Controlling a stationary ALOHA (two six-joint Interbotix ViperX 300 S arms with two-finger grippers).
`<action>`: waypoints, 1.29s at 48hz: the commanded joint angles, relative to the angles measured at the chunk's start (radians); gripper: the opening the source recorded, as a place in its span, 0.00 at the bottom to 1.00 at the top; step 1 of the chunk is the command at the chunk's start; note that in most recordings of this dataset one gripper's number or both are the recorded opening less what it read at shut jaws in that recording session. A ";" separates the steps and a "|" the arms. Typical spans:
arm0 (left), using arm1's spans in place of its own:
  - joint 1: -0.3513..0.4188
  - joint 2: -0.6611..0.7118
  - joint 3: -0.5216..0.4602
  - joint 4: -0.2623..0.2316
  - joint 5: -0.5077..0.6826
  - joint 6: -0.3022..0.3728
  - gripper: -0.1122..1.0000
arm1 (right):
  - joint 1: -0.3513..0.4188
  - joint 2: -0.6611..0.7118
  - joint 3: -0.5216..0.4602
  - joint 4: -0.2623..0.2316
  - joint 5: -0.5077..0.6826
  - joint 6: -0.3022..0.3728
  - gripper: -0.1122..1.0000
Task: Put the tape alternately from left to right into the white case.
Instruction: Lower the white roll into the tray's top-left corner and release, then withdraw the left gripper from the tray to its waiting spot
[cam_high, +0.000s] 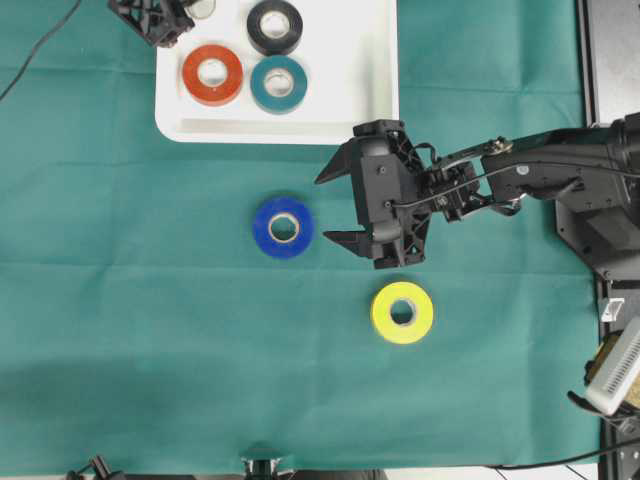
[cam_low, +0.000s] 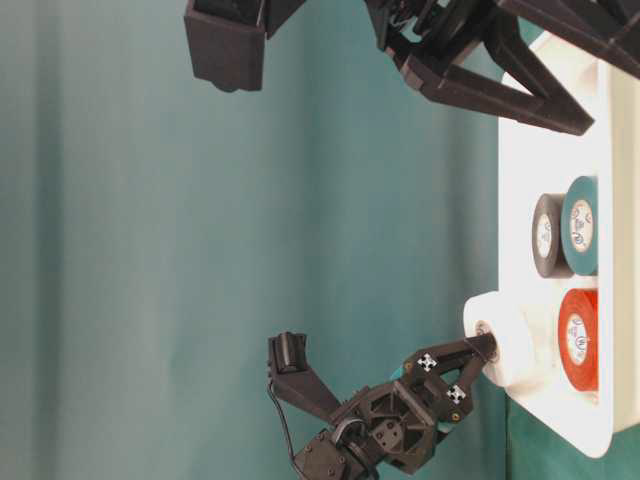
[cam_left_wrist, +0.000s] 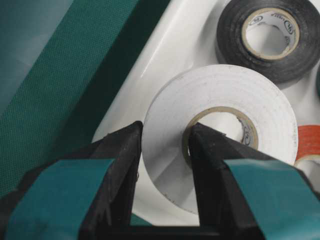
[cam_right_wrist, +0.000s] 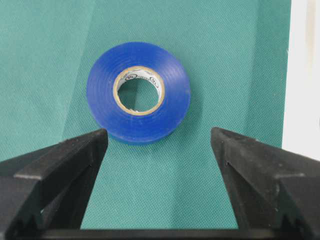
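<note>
So from overhead, the white case (cam_high: 372, 100) holds the black roll (cam_high: 275, 26), red-orange roll (cam_high: 212, 75) and teal roll (cam_high: 279, 84). The blue roll (cam_high: 283, 227) and yellow roll (cam_high: 402, 312) lie on the green cloth (cam_high: 120, 300), and the right gripper (cam_high: 335, 205) sits just beside the blue one, fingers spread wide.

Table-level view: the left gripper (cam_low: 487, 348) holds the white roll (cam_low: 500, 338) over the case's edge.

Left wrist cam: one finger (cam_left_wrist: 212, 165) through the core, one outside, clamped on the wall.

Right wrist cam: blue roll ahead of the parted fingers, untouched.
</note>
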 joint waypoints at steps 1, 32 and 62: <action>0.002 -0.015 -0.023 0.002 -0.008 0.006 0.34 | 0.002 -0.009 -0.008 0.000 -0.008 0.002 0.87; 0.000 -0.025 -0.017 0.002 -0.006 0.046 1.00 | 0.002 -0.011 -0.008 0.000 -0.008 0.002 0.87; -0.190 -0.179 0.107 0.002 -0.003 0.041 1.00 | 0.002 -0.009 0.003 0.002 -0.008 0.002 0.87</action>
